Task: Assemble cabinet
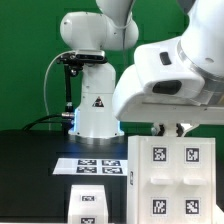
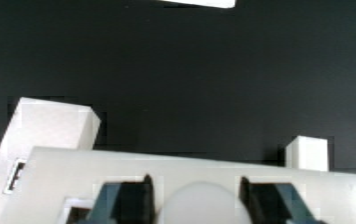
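Cabinet is standing upright at the tabletop's near edge, toward the exterior view's right, and is showing a white face with four square tags. Gripper is hanging tilted above it, fingertips reaching down to the cabinet's top edge, apparently touching. In the wrist view, two dark fingers are sitting on either side of a white part of the cabinet, with two white panel ends rising beyond over the black surface. The jaws are pressing on that part. Marker board is lying flat just beside the cabinet, toward the exterior view's left.
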Controlling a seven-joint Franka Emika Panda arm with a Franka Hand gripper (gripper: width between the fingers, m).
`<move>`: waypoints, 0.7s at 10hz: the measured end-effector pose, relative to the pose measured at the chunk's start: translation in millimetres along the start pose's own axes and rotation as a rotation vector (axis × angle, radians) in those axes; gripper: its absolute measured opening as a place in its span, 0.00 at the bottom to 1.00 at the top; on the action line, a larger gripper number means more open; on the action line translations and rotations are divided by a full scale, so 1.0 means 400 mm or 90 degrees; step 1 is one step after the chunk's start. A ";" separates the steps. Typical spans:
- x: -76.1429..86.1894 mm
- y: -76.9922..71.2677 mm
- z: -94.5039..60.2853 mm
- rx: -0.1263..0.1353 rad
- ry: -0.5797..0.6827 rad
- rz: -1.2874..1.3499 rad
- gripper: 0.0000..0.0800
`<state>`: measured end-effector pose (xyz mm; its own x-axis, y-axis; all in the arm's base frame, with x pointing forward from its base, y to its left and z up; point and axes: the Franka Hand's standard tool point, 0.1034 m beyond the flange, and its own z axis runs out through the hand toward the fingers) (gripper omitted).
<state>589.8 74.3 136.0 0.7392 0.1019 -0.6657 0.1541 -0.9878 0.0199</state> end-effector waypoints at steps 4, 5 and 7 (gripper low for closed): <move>0.035 0.001 -0.033 -0.009 0.032 -0.027 0.28; 0.030 0.002 -0.029 -0.007 0.031 -0.021 0.28; 0.032 0.007 -0.027 -0.007 0.030 -0.019 0.40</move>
<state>606.7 74.0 135.7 0.7643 0.1363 -0.6303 0.1829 -0.9831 0.0092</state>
